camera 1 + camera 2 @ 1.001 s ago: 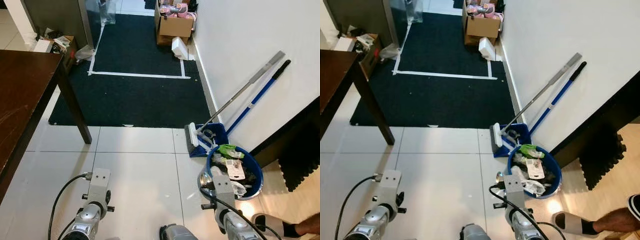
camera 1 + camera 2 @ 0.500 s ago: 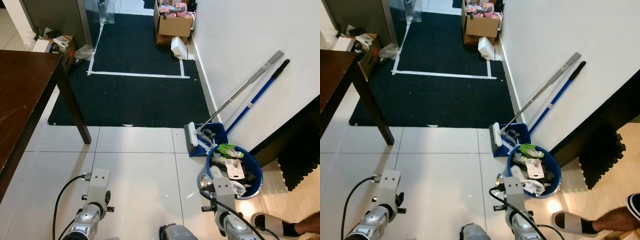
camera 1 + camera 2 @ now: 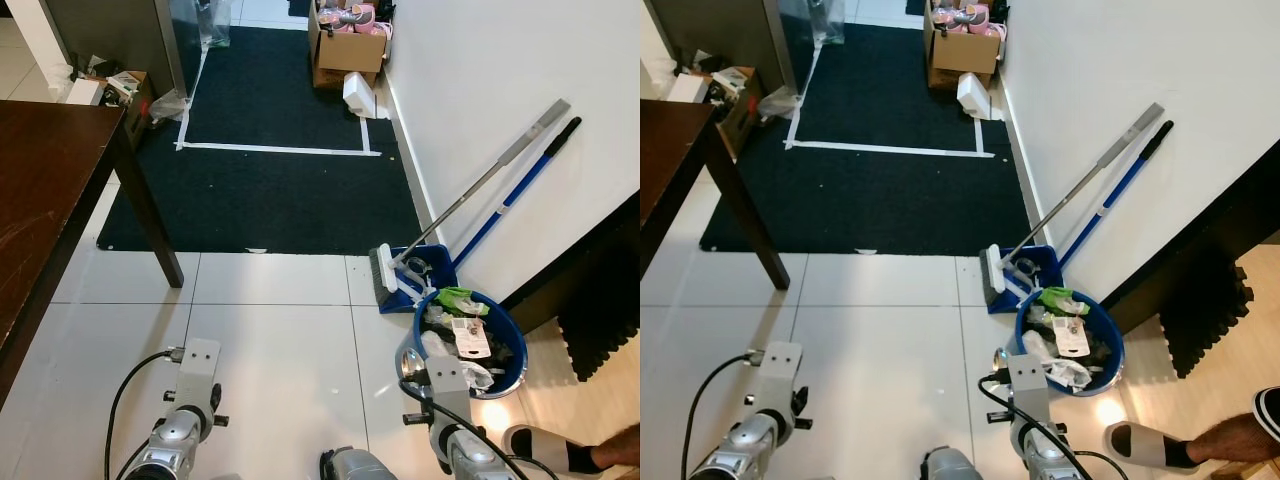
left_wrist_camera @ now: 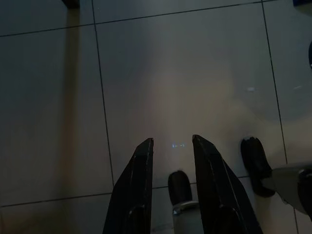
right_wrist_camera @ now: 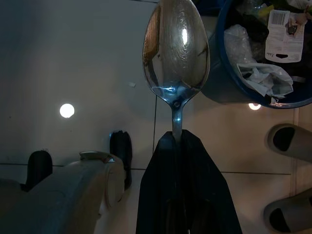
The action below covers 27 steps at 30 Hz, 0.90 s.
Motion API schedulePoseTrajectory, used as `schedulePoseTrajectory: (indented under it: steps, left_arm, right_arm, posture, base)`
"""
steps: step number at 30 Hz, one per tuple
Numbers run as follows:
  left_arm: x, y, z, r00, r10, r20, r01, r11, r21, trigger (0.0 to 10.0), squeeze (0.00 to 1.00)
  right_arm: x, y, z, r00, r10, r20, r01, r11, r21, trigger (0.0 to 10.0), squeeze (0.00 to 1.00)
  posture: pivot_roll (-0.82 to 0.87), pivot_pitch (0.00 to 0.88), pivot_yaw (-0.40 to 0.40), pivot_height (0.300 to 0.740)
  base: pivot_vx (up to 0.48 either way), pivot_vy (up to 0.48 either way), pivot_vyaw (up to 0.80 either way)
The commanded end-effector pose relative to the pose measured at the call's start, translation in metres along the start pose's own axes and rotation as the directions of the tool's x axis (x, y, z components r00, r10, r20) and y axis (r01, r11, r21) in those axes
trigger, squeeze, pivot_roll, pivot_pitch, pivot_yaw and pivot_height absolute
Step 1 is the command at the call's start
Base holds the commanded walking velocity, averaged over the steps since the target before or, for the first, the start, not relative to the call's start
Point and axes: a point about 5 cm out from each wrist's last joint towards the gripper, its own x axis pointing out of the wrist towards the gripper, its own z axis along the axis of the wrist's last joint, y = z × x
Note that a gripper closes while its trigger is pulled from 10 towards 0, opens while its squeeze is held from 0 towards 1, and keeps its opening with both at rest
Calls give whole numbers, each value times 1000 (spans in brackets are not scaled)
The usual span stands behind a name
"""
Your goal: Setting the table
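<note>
**Op A:** Logged the layout, biggest things first. The desk [image 3: 45, 190] lay ahead and to the robot's left, dark wood, one leg standing at the edge of the black carpet [image 3: 280, 190]. White floor tiles [image 3: 280, 340] ran between the robot and the desk. On the right, against the wall, I noted a blue bin [image 3: 468, 342] full of rubbish, with a broom [image 3: 470, 200] and a mop leaning beside it.

**Op B:** And the spoon?

**Op A:** The spoon [image 5: 176, 48] was in the right gripper [image 5: 178, 141], fingers closed on the handle, bowl pointing straight out along the fingers. So its long axis ran in line with the gripper, toward the floor ahead.

**Op B:** Which way to the desk from there?

**Op A:** Across the body, forward and left. The right gripper hung just beside the bin, well apart from the desk. The left gripper [image 4: 173, 144] was the nearer one, but it hung over bare tile with fingers parted and nothing between them. I judged the robot had to turn or step left before any placing.

**Op B:** View differences?

**Op A:** The head views gave the desk's bearing, and there I saw just the top of the bowl [image 3: 409, 358] by the bin rim. The right wrist view showed the grip itself, plus a person's slippers [image 5: 290, 141] near the bin.
</note>
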Motion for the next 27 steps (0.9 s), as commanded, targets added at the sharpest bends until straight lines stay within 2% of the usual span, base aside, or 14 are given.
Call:
schedulePoseTrajectory:
  steps: [1,9,27]
  left_arm:
    - [-1,-2,-6,1000,-10,-24,10,1000,6,10000,0]
    - [-2,-5,-8,1000,-8,-26,8,1000,-2,10000,0]
    - [0,-5,-4,1000,-14,-20,14,1000,13,10000,0]
  right_arm:
    - [-2,0,-8,1000,-6,-20,6,1000,7,10000,0]
    - [-2,-7,-4,1000,-17,-16,17,1000,4,10000,0]
    - [-3,-6,-8,1000,-19,-20,19,1000,11,10000,0]
  posture:
    - [27,81,-21,740]
    - [22,85,-32,740]
    - [13,89,-15,740]
  base:
    - [0,0,0]
    - [0,0,0]
    - [0,0,0]
